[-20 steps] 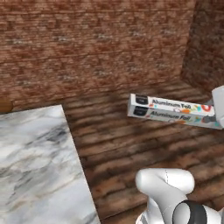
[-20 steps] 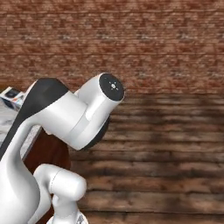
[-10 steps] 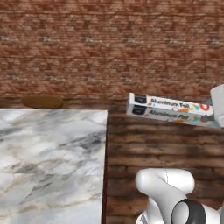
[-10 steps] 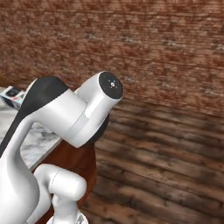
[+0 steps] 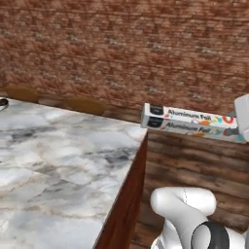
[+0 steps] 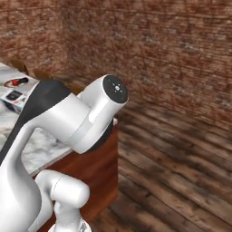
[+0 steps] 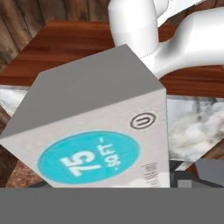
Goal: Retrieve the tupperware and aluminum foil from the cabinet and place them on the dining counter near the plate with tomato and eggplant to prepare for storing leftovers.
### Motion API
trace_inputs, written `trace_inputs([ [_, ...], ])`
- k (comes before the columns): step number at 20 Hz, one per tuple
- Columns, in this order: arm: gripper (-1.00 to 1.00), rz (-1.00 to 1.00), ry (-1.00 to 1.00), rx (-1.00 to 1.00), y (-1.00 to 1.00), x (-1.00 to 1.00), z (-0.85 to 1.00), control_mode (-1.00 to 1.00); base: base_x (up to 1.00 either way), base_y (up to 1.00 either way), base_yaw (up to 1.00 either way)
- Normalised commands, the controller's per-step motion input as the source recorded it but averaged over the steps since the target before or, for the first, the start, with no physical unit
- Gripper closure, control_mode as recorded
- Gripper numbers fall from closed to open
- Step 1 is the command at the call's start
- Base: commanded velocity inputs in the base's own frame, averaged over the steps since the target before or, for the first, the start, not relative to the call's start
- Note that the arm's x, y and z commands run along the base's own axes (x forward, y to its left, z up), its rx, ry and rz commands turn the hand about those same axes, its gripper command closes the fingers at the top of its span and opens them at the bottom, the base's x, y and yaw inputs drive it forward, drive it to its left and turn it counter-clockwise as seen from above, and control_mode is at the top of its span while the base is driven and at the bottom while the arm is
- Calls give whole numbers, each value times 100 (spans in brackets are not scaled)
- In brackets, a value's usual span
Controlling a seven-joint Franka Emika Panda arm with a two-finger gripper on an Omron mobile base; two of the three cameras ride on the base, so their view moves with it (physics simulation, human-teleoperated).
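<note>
Brick walls and dark plank flooring run behind everything, with the dining counter (image 5: 58, 165) spreading its white, grey-veined marble across the lower left of my left base view. I have the aluminum foil (image 5: 192, 121) carried level in mid-air, just past the counter's corner and above its height, dark end toward the counter. In the hand view the carton's end face (image 7: 96, 140) sits right against the camera, blue round label up close. I can't see the fingers themselves, so I hedge a little, but the gripper looks to be standing wide and clamped across the carton's width, since the box hangs unsupported with nothing under it.

What I judge to be the step in hand is bringing the foil over the marble to set it down near the plate (image 6: 16, 82), which I make out in the right base view as a small reddish-rimmed round far along the counter's left end, something red on it.

To do this well, I would keep the carton level and high enough that its dark end clears the counter's wooden edge (image 5: 127, 194) as the base closes in. I would lower it flat beside the plate, not on it, and release only once the carton's long face rests on the marble.
</note>
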Motion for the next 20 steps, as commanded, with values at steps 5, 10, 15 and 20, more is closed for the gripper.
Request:
trace_inputs([
  [5, 100, 0, 0, 0, 0, 0, 0, 100, 100, -98, 23],
  [10, 100, 0, 0, 0, 0, 0, 0, 100, 100, -100, 13],
  [15, 100, 0, 0, 0, 0, 0, 0, 100, 100, -100, 11],
  [20, 100, 0, 0, 0, 0, 0, 0, 100, 100, -100, 16],
])
